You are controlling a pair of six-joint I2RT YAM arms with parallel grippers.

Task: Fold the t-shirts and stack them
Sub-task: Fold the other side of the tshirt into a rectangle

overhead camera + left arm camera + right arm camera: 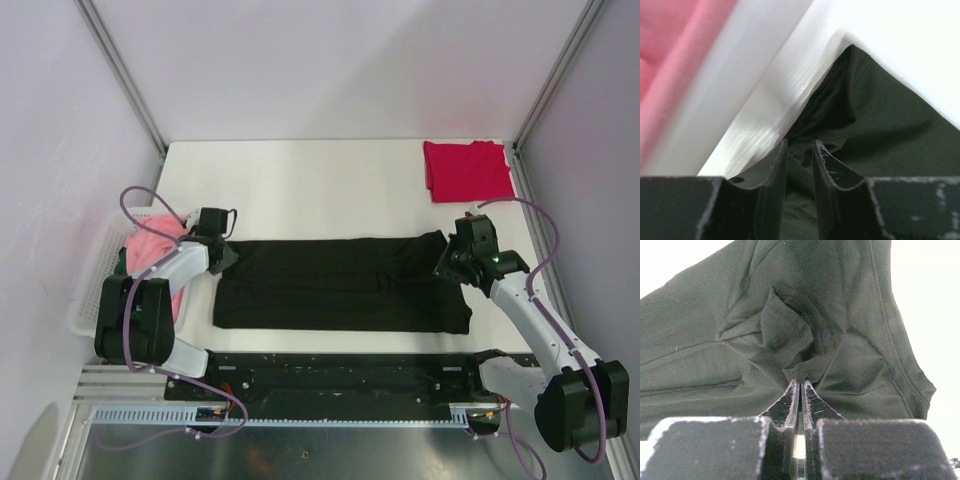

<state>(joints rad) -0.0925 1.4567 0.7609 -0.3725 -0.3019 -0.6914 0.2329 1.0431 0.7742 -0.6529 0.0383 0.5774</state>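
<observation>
We see the black t-shirt (340,285) lying flat across the middle of the frame. Our left gripper (222,252) is part open at its left end, and our right gripper (447,262) squeezes tight on its right end. The red t-shirt (467,170) sits folded at the upper right.

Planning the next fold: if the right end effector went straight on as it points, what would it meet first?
The black t-shirt: the right end effector is shut on its cloth, and its bunched folds lie directly ahead. How near the table lies beneath them is unclear.
</observation>
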